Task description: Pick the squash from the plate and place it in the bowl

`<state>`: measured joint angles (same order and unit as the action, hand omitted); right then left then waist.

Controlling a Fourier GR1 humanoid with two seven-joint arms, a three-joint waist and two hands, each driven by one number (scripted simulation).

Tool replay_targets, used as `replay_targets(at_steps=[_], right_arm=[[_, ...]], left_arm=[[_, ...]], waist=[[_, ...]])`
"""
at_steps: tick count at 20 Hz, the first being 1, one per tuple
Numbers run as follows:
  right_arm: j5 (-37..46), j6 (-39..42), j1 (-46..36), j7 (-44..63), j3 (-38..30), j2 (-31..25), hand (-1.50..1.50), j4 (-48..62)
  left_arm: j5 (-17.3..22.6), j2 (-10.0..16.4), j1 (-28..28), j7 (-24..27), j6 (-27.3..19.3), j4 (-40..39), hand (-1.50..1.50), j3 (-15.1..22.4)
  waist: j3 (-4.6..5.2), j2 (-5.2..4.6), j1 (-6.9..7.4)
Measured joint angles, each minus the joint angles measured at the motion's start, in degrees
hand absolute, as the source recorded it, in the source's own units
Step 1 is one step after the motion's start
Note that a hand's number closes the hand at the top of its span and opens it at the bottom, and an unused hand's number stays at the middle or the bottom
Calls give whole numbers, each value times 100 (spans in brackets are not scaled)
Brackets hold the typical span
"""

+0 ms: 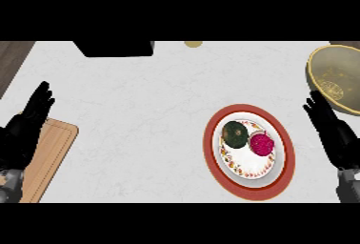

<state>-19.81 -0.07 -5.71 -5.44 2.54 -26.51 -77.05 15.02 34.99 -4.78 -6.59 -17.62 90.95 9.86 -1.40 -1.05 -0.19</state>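
black and upright at the near left, the left hand [26,125] rests with its fingers straight and held together, pointing far, holding nothing. its wrist overlaps the left edge of a wooden cutting board [57,155], a flat, pale brown slab with rounded corners. at the near right the right hand [330,129] shows the same pose, fingers straight and relaxed, nothing in it; its fingertips [314,101] come up against the bowl's near edge in this view, though i cannot tell whether they touch it.

between the hands, nearer the right one but apart from it, lies the plate [209,147], round with a broad red rim and a white centre ringed by a small orange pattern. on its far half sits the squash [235,134], dark green, squat and ribbed, and just right of it, touching or nearly so, a round magenta vegetable [262,144] (what kind, i cannot tell).

the bowl [330,66] sits at the far right, well apart from the squash, partly cut off by the picture's edge; it is dull gold and shiny, and speckles show on its inner wall. the counter [141,105] is white with faint marble veins. at the far edge sit a black box [116,47] and a small yellowish round thing [193,44].
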Motion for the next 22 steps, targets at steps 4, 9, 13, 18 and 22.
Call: replay_targets(at_steps=[4,9,13,18,22], right_arm=[[-2,640,-590,-437,147,-139,150,-421],[1271,868,-1185,-823,429,-1098,-150,-887],[2171,111,-395,-1435,553,-1010,-150,-1019],[2821,-116,395,-2483,577,-1032,-150,-1045],[3056,14,651,-2298,348,-1046,-150,-1425]], left_arm=[[-67,-37,-141,28,-19,-51,0,-29],[-30,-194,-252,62,-103,-69,0,-60],[39,-302,-206,205,-50,-185,0,-199],[-56,-506,-335,148,2,-297,0,-265],[-211,-681,-318,207,164,-375,0,-422]], waist=[[84,67,77],[183,137,87],[156,124,-19],[142,113,-31],[142,112,-16]])
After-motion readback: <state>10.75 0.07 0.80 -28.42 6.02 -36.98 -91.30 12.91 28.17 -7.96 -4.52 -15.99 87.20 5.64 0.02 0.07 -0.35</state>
